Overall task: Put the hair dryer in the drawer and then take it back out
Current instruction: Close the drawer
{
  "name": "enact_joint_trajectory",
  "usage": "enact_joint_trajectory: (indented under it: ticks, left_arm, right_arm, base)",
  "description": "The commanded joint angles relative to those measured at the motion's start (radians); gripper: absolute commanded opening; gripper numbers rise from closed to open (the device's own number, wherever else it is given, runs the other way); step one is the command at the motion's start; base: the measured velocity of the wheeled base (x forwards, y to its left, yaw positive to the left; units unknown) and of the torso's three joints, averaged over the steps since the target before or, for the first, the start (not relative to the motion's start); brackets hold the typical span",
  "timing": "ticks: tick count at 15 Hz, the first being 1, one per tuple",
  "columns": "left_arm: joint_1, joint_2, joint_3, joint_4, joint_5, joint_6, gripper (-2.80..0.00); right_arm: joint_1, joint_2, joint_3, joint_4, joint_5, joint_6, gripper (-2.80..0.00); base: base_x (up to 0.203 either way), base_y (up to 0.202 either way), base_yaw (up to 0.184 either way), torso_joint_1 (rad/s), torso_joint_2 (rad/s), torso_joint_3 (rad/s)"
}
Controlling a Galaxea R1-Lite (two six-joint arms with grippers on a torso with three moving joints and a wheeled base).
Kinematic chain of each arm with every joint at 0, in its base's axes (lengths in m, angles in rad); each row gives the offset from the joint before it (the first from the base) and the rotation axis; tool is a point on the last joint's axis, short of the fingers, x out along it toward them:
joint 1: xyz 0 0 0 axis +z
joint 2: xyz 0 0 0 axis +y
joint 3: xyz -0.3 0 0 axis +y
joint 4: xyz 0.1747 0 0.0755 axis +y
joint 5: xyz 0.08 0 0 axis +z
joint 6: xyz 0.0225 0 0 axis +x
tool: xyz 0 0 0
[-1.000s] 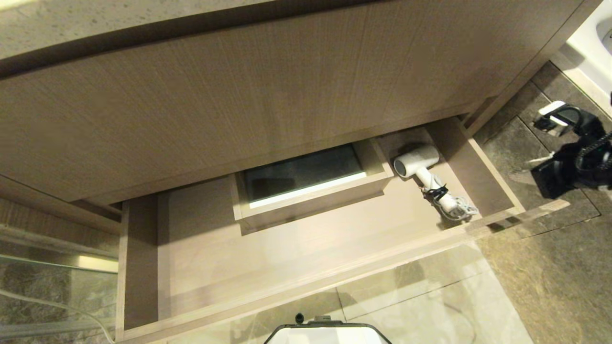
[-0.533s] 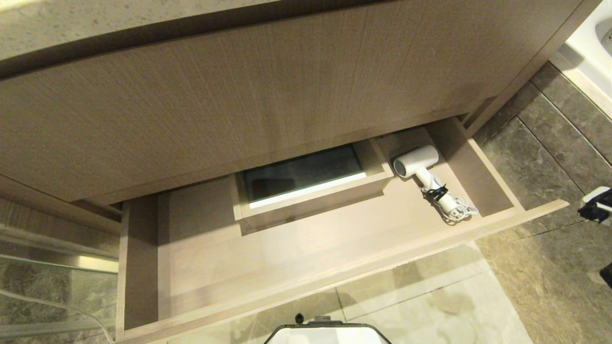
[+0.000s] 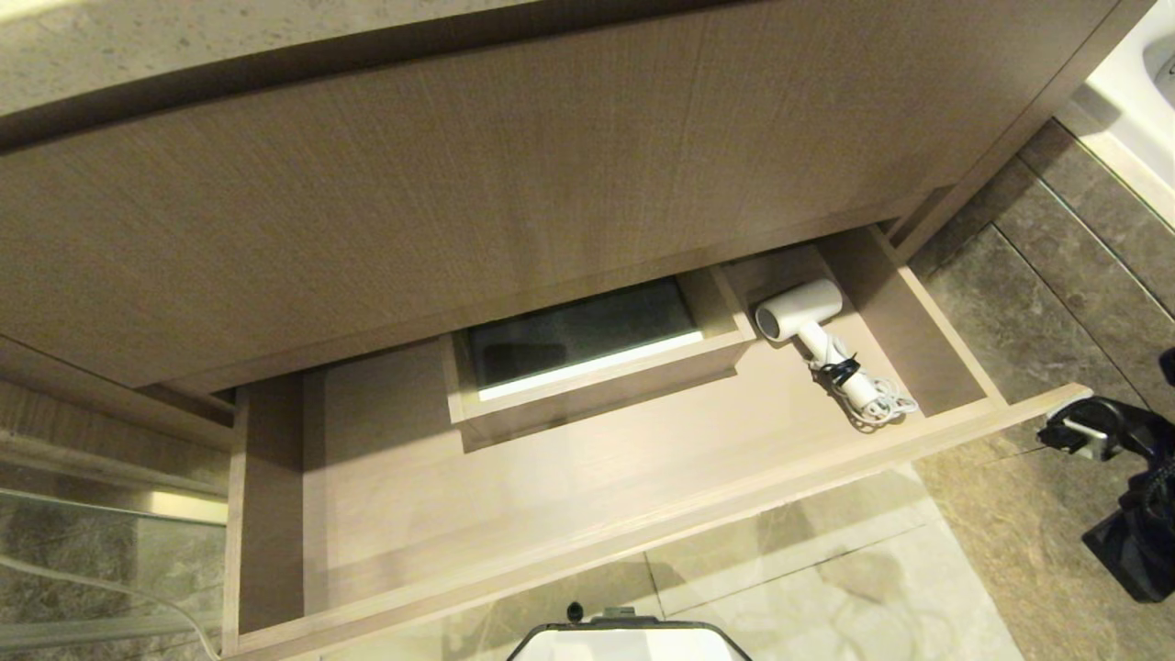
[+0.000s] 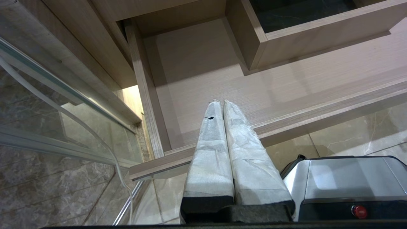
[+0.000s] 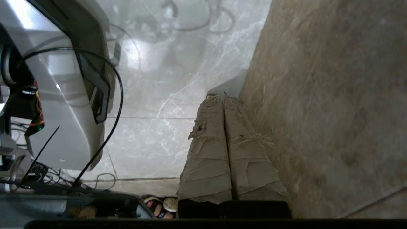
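The drawer (image 3: 643,543) stands pulled out under the cabinet. Inside its right end lies the white hair dryer (image 3: 806,316), barrel towards the boxed cut-out (image 3: 587,353), with its coiled cord (image 3: 881,404) by the front wall. My right arm (image 3: 1106,431) hangs off the drawer's front right corner, outside it. In the right wrist view the right gripper (image 5: 222,97) is shut with nothing in it and points down at the floor. The left gripper (image 4: 219,102) is also shut and empty, parked over the front edge of the drawer (image 4: 318,117) at its left end.
A tall wood-grain panel (image 3: 459,202) overhangs the back of the drawer. My base (image 3: 629,643) sits in front of the drawer on pale tiles. A glass panel (image 3: 92,569) stands at the left. Dark stone floor (image 3: 1028,303) and a white fixture (image 3: 1134,87) lie to the right.
The right arm has left its place beside the drawer's right wall and come nearer, to just off the front right corner. The hair dryer and drawer have not moved.
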Motion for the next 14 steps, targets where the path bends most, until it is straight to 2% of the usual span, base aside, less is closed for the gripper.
enact_joint_trajectory:
  ticks: [1, 5, 12, 14]
  left_arm:
    - [0.0, -0.002, 0.001, 0.0, 0.0, 0.0, -2.8]
    - [0.0, -0.002, 0.0, 0.0, 0.0, 0.0, -2.8]
    - [0.0, -0.002, 0.0, 0.0, 0.0, 0.0, -2.8]
    - [0.0, 0.0, 0.0, 0.0, 0.0, 0.0, -2.8]
  right_arm:
    - [0.001, 0.081, -0.001, -0.031, -0.001, -0.004, -2.8]
    - [0.001, 0.18, -0.032, -0.129, -0.004, -0.005, -2.8]
    - [0.0, 0.29, -0.159, -0.178, -0.003, -0.005, -2.8]
    - [0.001, 0.301, -0.16, -0.243, 0.001, -0.005, -2.8]
  base:
    - [0.0, 0.0, 0.0, 0.0, 0.0, 0.0]
    - [0.0, 0.0, 0.0, 0.0, 0.0, 0.0]
    - [0.0, 0.0, 0.0, 0.0, 0.0, 0.0]
    - [0.0, 0.0, 0.0, 0.0, 0.0, 0.0]
